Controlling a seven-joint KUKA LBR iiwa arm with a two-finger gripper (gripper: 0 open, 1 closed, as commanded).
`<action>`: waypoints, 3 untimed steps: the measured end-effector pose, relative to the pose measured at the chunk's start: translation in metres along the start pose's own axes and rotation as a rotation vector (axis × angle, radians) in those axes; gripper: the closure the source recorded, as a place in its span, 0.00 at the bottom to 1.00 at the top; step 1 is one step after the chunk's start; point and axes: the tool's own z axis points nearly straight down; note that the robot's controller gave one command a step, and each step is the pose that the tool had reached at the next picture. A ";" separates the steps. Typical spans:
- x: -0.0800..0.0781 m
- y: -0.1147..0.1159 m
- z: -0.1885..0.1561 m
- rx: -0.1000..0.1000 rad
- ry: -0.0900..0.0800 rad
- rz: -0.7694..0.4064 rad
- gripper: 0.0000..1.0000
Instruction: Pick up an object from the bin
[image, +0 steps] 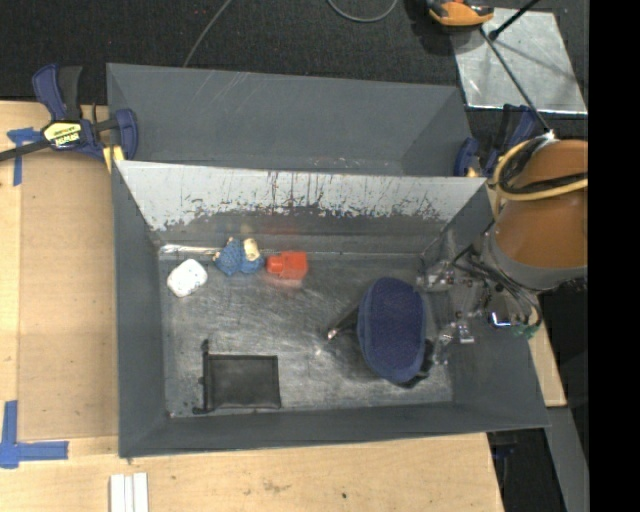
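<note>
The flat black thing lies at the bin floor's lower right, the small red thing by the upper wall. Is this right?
No: the camera view shows the flat black thing at the lower left. The small red thing is by the upper wall.

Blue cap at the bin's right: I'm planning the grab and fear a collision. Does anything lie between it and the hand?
Nothing visible does. The hand sits right beside the blue cap; the red block, white lump and black pad lie farther left.
</note>
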 end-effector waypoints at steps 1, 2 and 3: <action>-0.041 0.024 0.043 0.010 -0.016 -0.104 0.00; -0.061 0.033 0.046 0.009 -0.043 -0.041 0.00; -0.044 0.068 0.044 0.007 -0.028 -0.226 0.00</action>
